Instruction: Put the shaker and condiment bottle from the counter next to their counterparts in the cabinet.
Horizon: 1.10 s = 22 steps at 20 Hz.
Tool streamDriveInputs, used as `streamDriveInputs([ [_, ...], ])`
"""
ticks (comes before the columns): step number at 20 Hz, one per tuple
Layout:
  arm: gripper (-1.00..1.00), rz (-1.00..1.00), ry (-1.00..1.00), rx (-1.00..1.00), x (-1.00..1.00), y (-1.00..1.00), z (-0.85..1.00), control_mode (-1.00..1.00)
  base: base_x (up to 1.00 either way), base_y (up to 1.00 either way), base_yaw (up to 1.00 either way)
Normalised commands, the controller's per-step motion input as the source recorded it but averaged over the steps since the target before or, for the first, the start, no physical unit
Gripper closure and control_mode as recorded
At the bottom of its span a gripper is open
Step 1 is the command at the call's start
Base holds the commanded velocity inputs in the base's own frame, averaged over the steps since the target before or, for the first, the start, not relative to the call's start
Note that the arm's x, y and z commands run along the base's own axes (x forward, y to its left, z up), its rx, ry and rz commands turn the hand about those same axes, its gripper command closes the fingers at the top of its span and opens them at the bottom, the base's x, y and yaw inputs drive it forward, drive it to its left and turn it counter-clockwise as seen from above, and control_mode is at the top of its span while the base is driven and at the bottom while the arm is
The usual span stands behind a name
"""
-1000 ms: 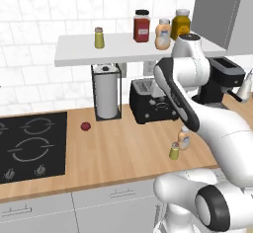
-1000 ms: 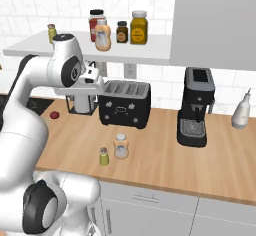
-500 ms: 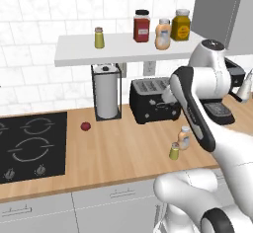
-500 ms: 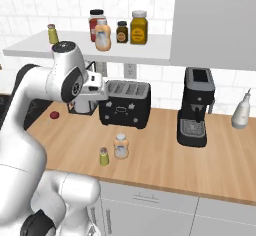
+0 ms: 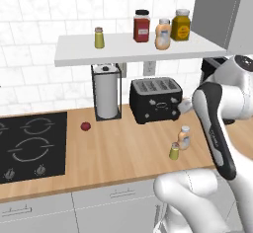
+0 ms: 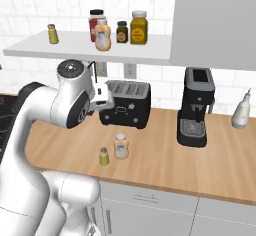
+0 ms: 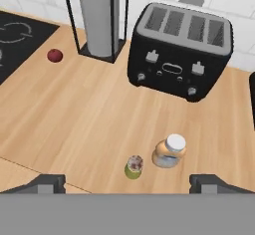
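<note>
Spread wide and empty, the gripper (image 7: 127, 181) hangs above the counter's front edge, and in front of the toaster (image 7: 180, 51) the shaker (image 7: 133, 166) stands upright just left of the upright condiment bottle (image 7: 169, 151), both almost straight beneath it.

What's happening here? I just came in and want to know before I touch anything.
A white robot arm's open two-finger gripper hangs above the wooden counter, holding nothing. Below it stand the small yellow-green shaker and the slim peach-orange condiment bottle, side by side in front of the black toaster. Neither is picked up yet. Their counterparts, a matching shaker and a fatter peach bottle, stand on the white cabinet shelf.
</note>
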Motion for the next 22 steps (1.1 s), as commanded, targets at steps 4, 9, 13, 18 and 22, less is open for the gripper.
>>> streamDriveInputs([
  [4, -1.00, 0.13, -0.06, 0.00, -0.20, -0.20, -0.17, -1.00, 0.00, 0.00, 0.00],
  [9, -1.00, 0.14, -0.05, 0.00, -0.14, -0.22, -0.18, -1.00, 0.00, 0.00, 0.00],
  [13, -1.00, 0.15, -0.03, 0.00, -0.06, -0.26, -0.19, -1.00, 0.00, 0.00, 0.00],
  [18, -1.00, 0.21, -0.04, 0.00, 0.00, -0.27, -0.10, -1.00, 0.00, 0.00, 0.00],
  [22, -1.00, 0.31, -0.08, 0.00, 0.00, -0.32, -0.06, -1.00, 0.00, 0.00, 0.00],
])
